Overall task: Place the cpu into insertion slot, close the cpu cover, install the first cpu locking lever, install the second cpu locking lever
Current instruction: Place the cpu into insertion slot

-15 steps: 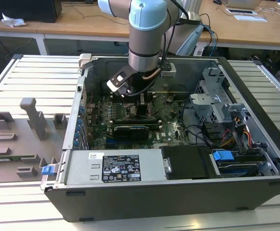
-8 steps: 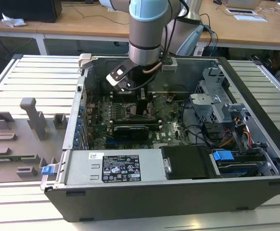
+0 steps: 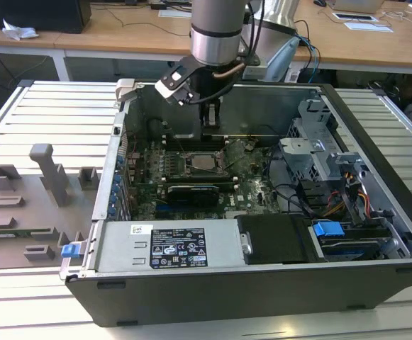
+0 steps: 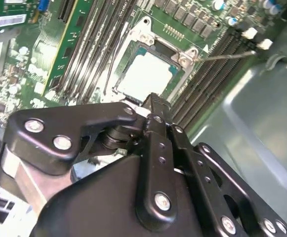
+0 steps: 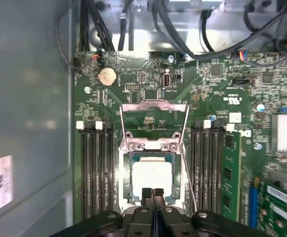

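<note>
The cpu (image 5: pixel 152 177) lies flat in the slot (image 5: pixel 129 160), the cover (image 5: pixel 154 105) stands open on the far side from the claw (image 5: pixel 153 191), which hangs pressed together and empty over the chip's edge, so I think the cover needs a slow, even push.

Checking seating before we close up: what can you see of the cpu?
The cpu is a flat square chip with a pale silver-grey metal top and a green rim, lying level in the insertion slot. The cpu cover is swung open off it. The gripper, shut, hangs at one edge; contact cannot be told.
</note>
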Motion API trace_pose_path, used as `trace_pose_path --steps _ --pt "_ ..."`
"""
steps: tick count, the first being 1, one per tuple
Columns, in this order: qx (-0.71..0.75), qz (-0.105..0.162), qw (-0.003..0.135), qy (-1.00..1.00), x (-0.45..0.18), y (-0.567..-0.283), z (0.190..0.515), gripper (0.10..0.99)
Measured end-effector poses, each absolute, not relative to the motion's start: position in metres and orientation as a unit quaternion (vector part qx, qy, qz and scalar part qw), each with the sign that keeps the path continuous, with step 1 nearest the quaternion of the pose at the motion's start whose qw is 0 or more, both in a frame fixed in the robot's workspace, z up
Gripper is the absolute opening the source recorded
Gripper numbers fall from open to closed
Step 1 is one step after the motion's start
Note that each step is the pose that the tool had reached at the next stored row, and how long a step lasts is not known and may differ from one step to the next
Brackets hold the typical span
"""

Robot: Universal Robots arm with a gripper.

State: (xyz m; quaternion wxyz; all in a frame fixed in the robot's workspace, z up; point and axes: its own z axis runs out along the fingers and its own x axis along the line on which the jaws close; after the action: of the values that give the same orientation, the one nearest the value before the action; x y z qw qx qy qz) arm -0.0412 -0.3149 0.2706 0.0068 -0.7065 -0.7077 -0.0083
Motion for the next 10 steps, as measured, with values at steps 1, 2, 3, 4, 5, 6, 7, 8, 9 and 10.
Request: trace_pose_path --steps 1,2,3,4,5,6,7,8,9,10 --pt "-0.706 -0.008 0.007 -0.708 -0.041 -0.315 0.274 0.106" --pt "-0.706 -0.008 0.007 -0.708 -0.041 -0.315 0.278 0.106" --pt "-0.706 -0.008 0.007 -0.708 -0.041 -0.315 0.285 0.106" --pt "-0.707 -0.008 0.007 -0.708 -0.041 -0.315 0.289 0.106" --pt "-0.706 -0.008 0.007 -0.708 -0.041 -0.315 0.292 0.106" --pt "-0.706 -0.008 0.007 -0.708 -0.041 -0.315 0.295 0.106" --pt "-0.707 -0.008 0.007 -0.708 -0.041 -0.315 0.298 0.106" --pt "-0.706 -0.008 0.007 -0.708 -0.041 -0.315 0.299 0.106" --pt "-0.706 -0.008 0.007 -0.708 -0.041 -0.315 0.299 0.106" --pt "-0.706 -0.008 0.007 -0.708 -0.041 -0.315 0.299 0.106"
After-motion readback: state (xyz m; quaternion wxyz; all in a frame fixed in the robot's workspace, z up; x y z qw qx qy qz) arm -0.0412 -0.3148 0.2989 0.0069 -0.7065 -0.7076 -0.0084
